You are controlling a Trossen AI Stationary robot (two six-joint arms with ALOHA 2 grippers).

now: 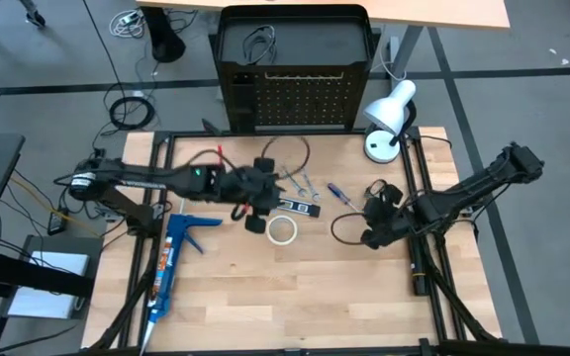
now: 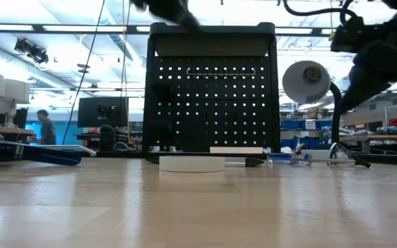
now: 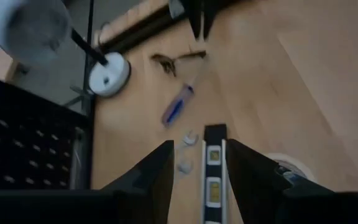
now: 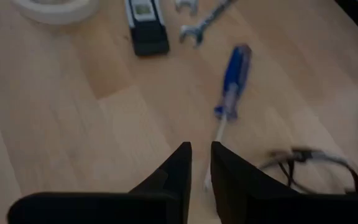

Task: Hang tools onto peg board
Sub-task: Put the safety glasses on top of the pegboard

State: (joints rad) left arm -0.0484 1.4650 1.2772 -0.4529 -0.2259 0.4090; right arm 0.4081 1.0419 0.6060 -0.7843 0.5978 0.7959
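Two dark right gripper fingers (image 4: 201,163), nearly closed and empty, are poised over the blue-handled screwdriver (image 4: 234,76), seemingly next to be grasped.

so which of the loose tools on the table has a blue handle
The screwdriver, lying on the wood between the wrenches and the right hand. The tape ring is white, the wrenches silver.

light wooden table (image 1: 295,297) with white tape ring (image 1: 283,229), blue-handled screwdriver (image 1: 339,194), wrenches (image 1: 303,182), black strip (image 1: 296,207), blue caulking gun (image 1: 173,259)
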